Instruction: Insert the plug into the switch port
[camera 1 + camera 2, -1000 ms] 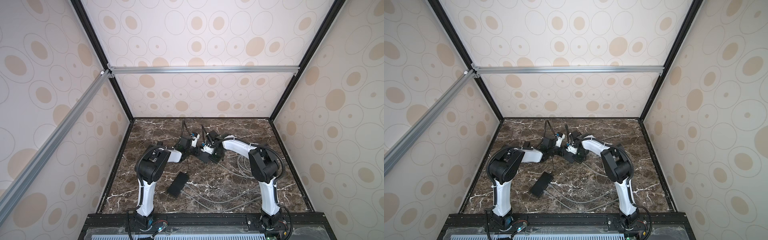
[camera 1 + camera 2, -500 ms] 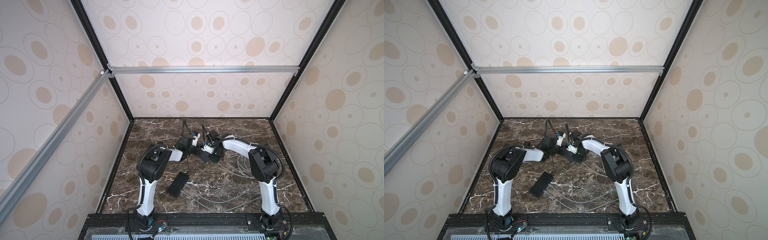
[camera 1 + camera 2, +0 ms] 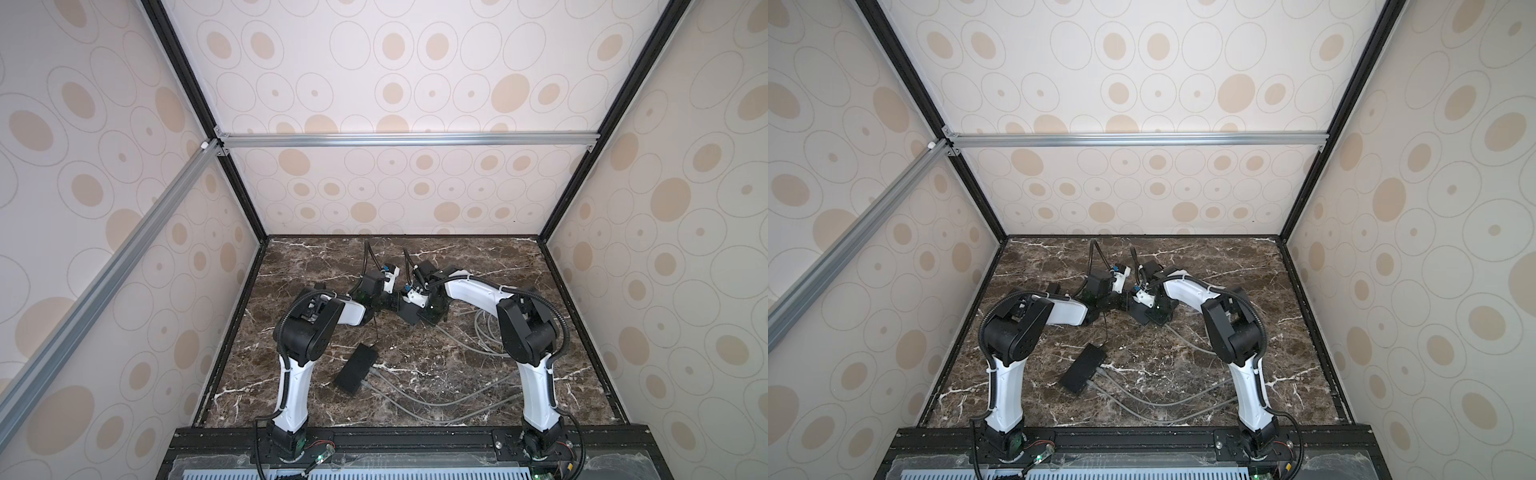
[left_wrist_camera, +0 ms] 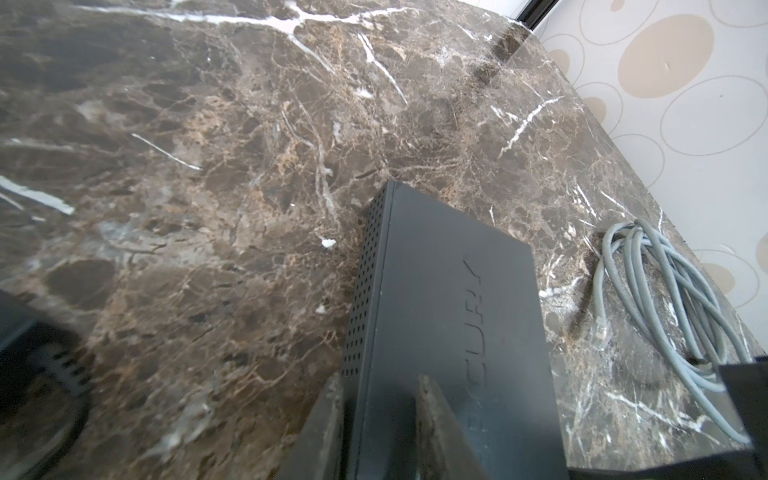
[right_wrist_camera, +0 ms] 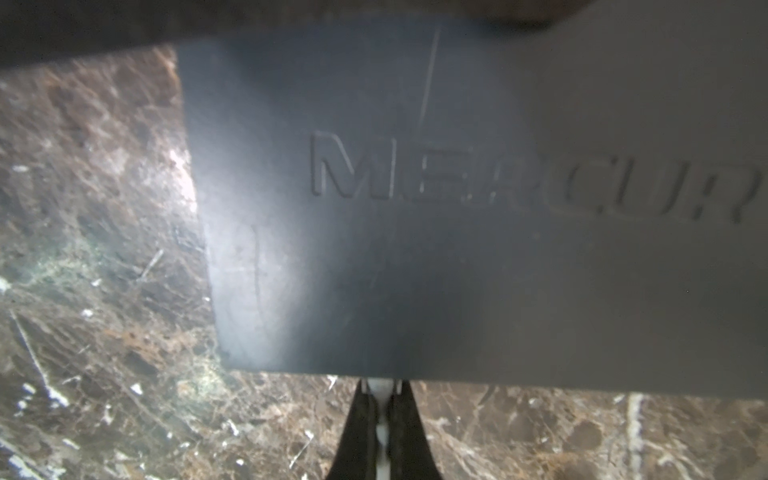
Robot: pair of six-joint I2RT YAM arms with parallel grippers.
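A black switch (image 4: 449, 299) embossed MERCURY lies mid-table, seen in both top views (image 3: 411, 316) (image 3: 1144, 316). My left gripper (image 4: 380, 380) is closed on one end of it, one finger under the perforated side and the other on the top face. My right gripper (image 5: 380, 392) is shut on a pale plug (image 5: 379, 383), whose tip meets the switch's (image 5: 457, 249) long edge. The port is hidden under that edge. Both grippers (image 3: 392, 305) (image 3: 435, 321) meet at the switch.
A second black box (image 3: 357, 370) lies nearer the front with grey cables (image 3: 415, 399) running from it. A coil of grey cable (image 4: 665, 291) rests by the right wall. The back wall stands close behind the arms.
The left arm has shifted slightly right toward the switch, and its jaws have narrowed onto the switch's end. The right arm holds still with the plug.
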